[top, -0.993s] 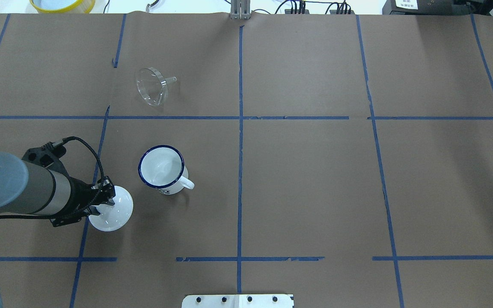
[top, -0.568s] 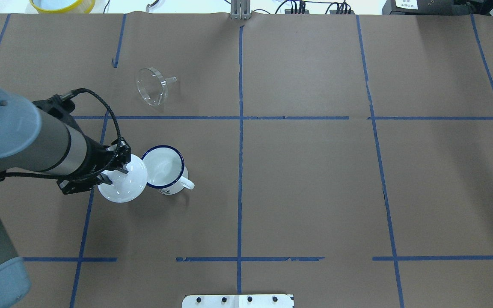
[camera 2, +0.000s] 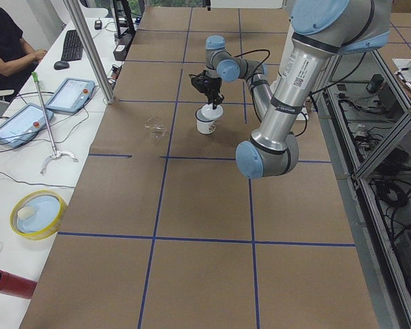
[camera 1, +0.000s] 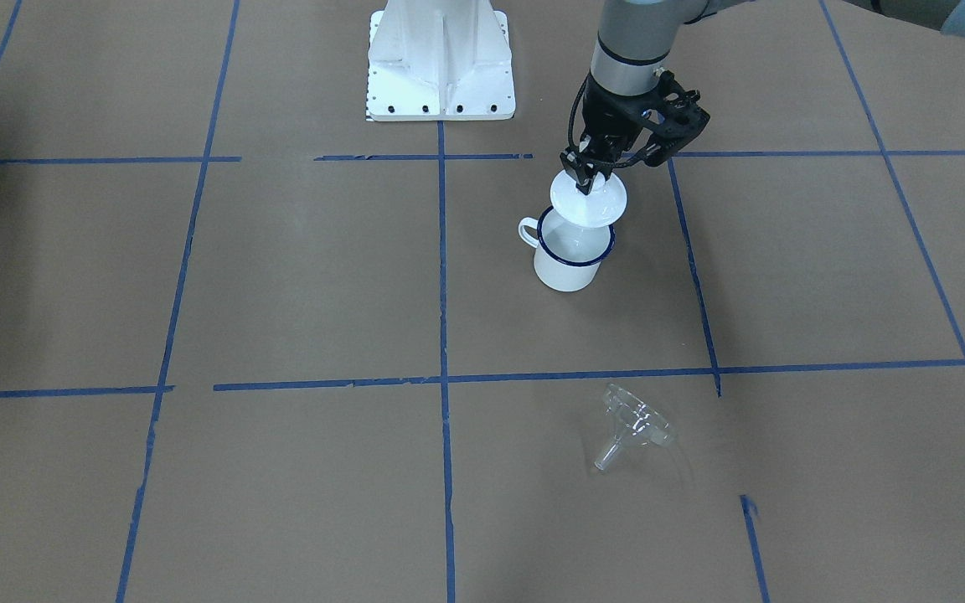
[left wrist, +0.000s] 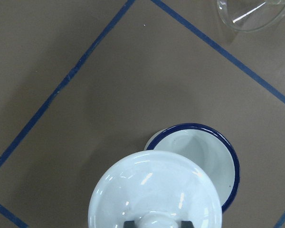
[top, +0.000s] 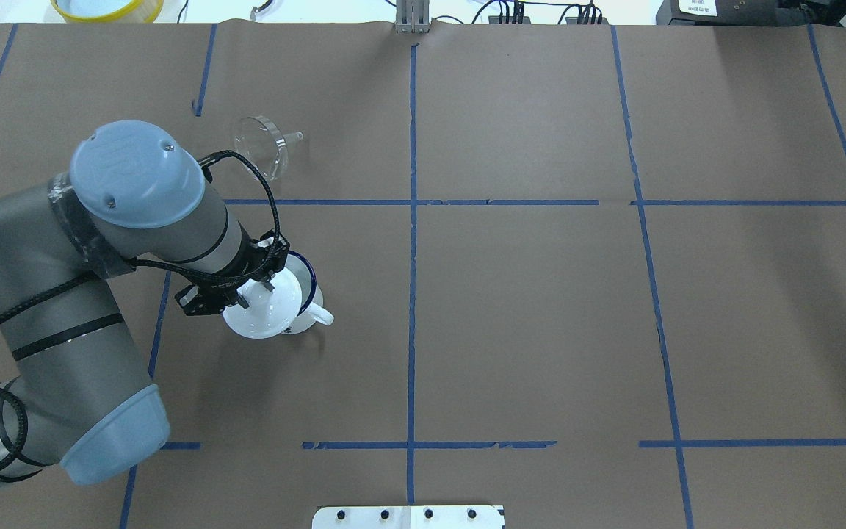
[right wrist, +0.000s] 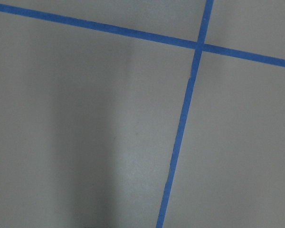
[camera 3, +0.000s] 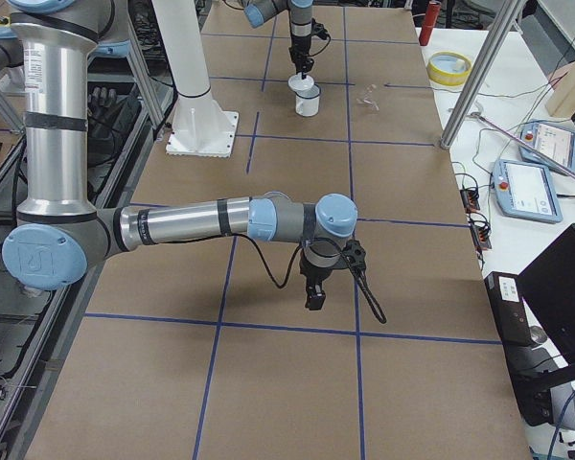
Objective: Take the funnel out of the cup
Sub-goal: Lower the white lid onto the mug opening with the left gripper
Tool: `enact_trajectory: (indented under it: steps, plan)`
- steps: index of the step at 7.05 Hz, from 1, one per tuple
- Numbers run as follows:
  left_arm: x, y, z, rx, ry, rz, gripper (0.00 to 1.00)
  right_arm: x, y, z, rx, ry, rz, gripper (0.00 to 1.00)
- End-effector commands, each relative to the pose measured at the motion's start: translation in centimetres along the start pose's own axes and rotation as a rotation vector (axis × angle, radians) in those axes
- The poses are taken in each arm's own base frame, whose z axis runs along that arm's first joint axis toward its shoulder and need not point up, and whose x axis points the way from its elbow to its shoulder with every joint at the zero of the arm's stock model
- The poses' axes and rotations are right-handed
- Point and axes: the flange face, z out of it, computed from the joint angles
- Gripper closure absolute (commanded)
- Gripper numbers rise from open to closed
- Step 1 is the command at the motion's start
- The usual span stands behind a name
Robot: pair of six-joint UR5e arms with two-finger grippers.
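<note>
Starting from the left of the overhead view, the left arm reaches in over the paper-covered table (top: 540,308). Its left gripper (top: 260,283) points down, its jaws pinching the knob of a white domed lid (top: 265,312). In the left wrist view the two dark fingers (left wrist: 131,223) sit on either side of that knob. The lid hangs over the mouth of the enamel mug (top: 311,292), offset toward the robot's left. This leaves a crescent of the dark blue rim and white interior uncovered. It cannot be told whether the lid touches the rim. The mug stands upright with its loop handle toward the robot's right.

The clear funnel (top: 261,150) is out of the mug. It lies on its side on the table, well apart from the mug and farther from the robot, beyond a blue tape line (top: 349,202). Its spout points toward the table's middle.

Farther right, the right gripper (camera 3: 313,293) hangs low over the table, seen only from the side. It cannot be told whether its jaws are spread or pressed together.
</note>
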Motion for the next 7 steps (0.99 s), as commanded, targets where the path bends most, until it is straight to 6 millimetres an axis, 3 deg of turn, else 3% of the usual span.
enact_trajectory:
  steps: [1, 7]
  plan:
    - [0.9, 0.0, -0.4, -0.003, 0.012, 0.001, 1.00, 0.0, 0.0, 0.0, 0.000, 0.000, 0.000, 0.00]
    - [1.6, -1.6, 0.7, 0.018, 0.015, 0.030, 1.00, 0.0, 0.0, 0.0, 0.000, 0.000, 0.000, 0.00]
